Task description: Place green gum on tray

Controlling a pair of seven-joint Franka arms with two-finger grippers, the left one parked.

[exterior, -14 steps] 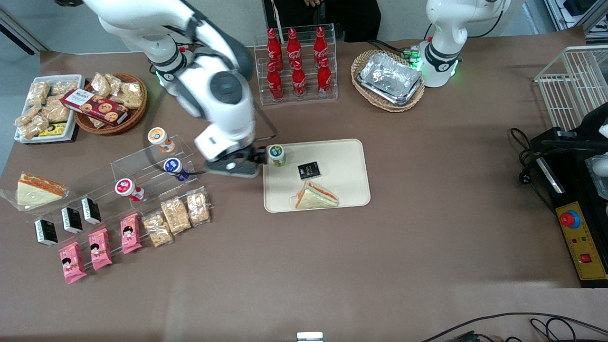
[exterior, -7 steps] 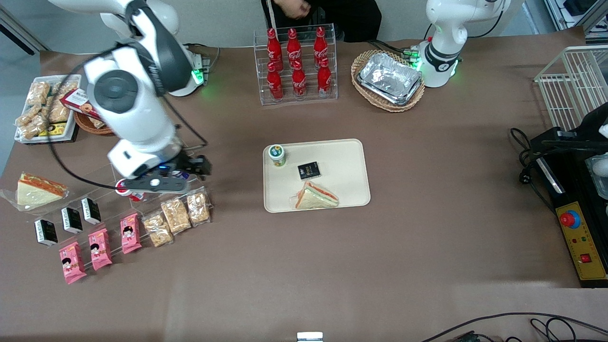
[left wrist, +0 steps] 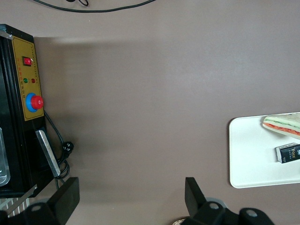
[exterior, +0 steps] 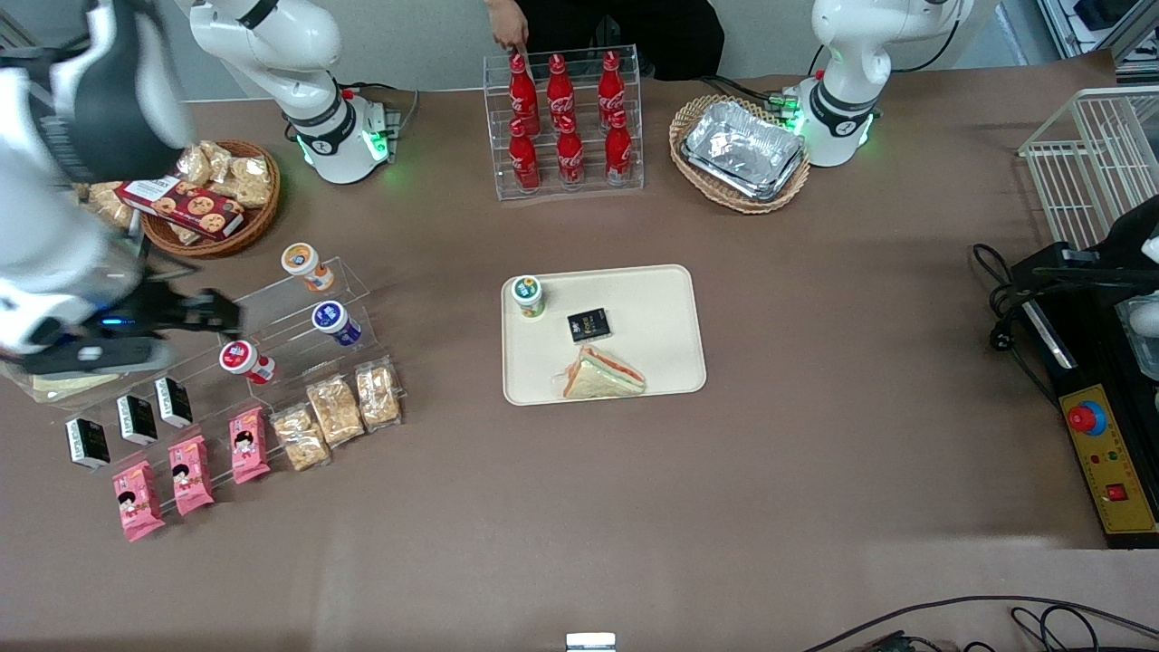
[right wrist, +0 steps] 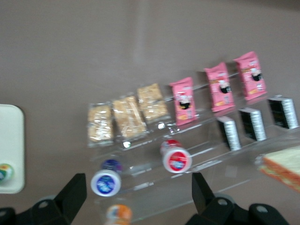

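Note:
The green gum (exterior: 527, 295) stands upright on the cream tray (exterior: 652, 308), in the tray corner nearest the working arm. In the right wrist view the gum (right wrist: 4, 173) shows at the tray's rim (right wrist: 13, 145). My right gripper (exterior: 213, 311) is far from the tray, toward the working arm's end of the table, above the clear acrylic rack (exterior: 290, 312). Its fingers (right wrist: 75, 192) are wide apart with nothing between them; the gripper (right wrist: 138, 197) is open and empty.
On the rack stand an orange-lidded bottle (exterior: 301, 261), a blue-lidded bottle (exterior: 331, 319) and a red-lidded bottle (exterior: 240, 358). A sandwich (exterior: 602, 373) and a black packet (exterior: 589, 324) lie on the tray. Pink packets (exterior: 190, 473) and cracker packs (exterior: 335, 412) lie nearer the camera.
My gripper has moved from beside the green gum on the tray to the working arm's end of the table, over the rack. The gum has stayed standing on the tray.

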